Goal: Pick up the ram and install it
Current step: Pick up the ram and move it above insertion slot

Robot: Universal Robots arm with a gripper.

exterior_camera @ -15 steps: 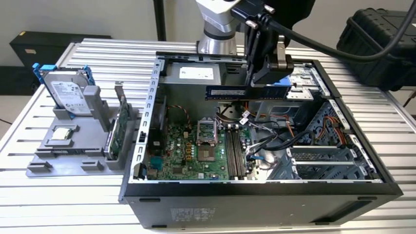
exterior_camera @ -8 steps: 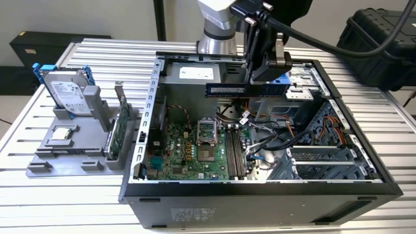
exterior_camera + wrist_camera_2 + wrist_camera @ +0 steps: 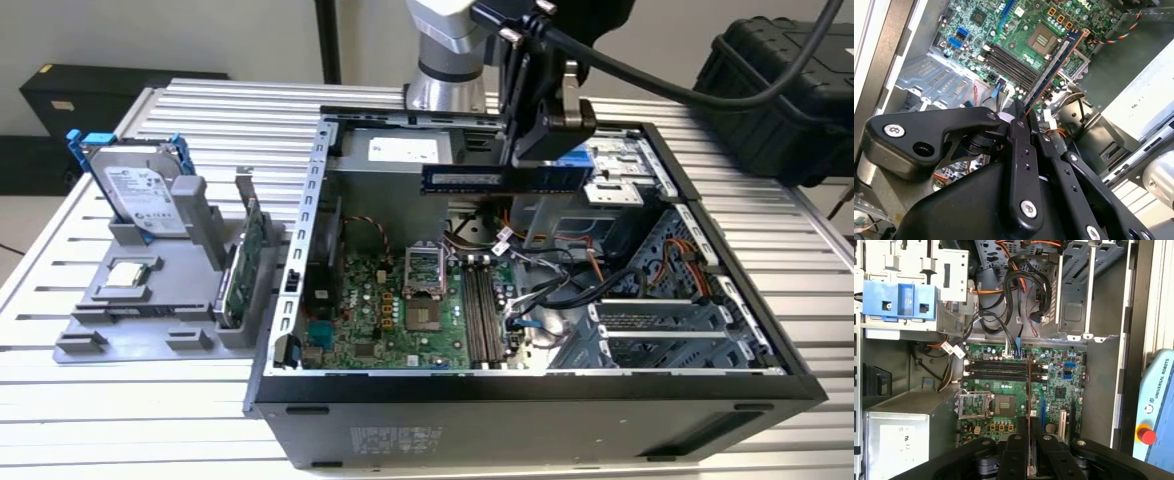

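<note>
My gripper [image 3: 541, 165] hangs over the open computer case [image 3: 307, 210], shut on the ram [image 3: 467, 179], a long narrow bluish stick held level above the motherboard [image 3: 387, 320]. In the second wrist view the ram [image 3: 1054, 65] juts out from between the black fingers [image 3: 1019, 125] toward the board. Seen edge-on in the first wrist view, the ram [image 3: 1028, 395] is a thin line crossing the dark memory slots [image 3: 999, 369]. Those slots [image 3: 483, 310] lie well below the ram, apart from it, beside the empty processor socket [image 3: 420, 290].
A grey fixture [image 3: 120, 330] at the exterior view's left carries a hard drive [image 3: 134, 185], a square silver chip [image 3: 127, 275] and a green card [image 3: 238, 270]. Loose cables [image 3: 561, 285] and drive cages [image 3: 654, 330] crowd the case beside the slots. A black box [image 3: 781, 90] stands behind.
</note>
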